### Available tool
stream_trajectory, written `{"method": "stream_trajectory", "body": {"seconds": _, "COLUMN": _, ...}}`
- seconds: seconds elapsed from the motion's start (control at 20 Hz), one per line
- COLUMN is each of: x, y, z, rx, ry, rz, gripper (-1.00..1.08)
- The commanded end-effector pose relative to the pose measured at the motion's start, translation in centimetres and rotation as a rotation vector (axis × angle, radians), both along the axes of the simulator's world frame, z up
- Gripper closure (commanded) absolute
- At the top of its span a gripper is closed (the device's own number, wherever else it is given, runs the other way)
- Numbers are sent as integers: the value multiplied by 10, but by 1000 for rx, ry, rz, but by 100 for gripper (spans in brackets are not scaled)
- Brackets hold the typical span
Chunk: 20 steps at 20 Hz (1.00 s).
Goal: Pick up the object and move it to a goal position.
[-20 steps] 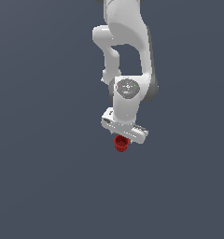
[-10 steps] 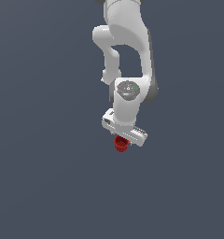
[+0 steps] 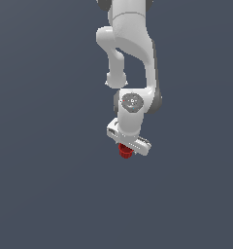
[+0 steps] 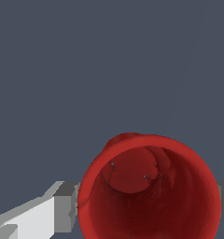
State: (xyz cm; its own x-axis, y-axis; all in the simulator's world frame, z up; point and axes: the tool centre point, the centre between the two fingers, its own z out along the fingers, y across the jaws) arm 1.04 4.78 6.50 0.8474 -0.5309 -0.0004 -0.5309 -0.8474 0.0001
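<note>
the red cup is not yet held in the gripper, whose fingers are open on either side of the cup. in the wrist view the hollow, wide-rimmed cup is seen from straight above its mouth, between the two grey pads. in the exterior view it stands just below the white arm.

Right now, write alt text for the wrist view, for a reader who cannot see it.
A hollow red cup fills the lower part of the wrist view, its open mouth facing the camera so the inside is visible. It sits between the grey fingertips of the white gripper, against a plain dark grey-blue background.
</note>
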Motion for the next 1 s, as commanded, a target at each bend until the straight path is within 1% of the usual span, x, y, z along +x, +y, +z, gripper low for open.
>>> {"method": "stream_trajectory", "body": {"seconds": 0.0, "x": 0, "y": 0, "z": -11, "rx": 0, "ry": 0, "rz": -1, "gripper": -92}}
{"method": "stream_trajectory", "body": {"seconds": 0.25, "x": 1, "y": 0, "z": -18, "rx": 0, "ry": 0, "rz": -2, "gripper": -92}}
{"method": "stream_trajectory", "body": {"seconds": 0.3, "x": 1, "y": 0, "z": -18, "rx": 0, "ry": 0, "rz": -2, "gripper": 108}}
{"method": "stream_trajectory", "body": {"seconds": 0.95, "x": 2, "y": 3, "z": -15, "rx": 1, "ry": -1, "rz": 0, "gripper": 108}}
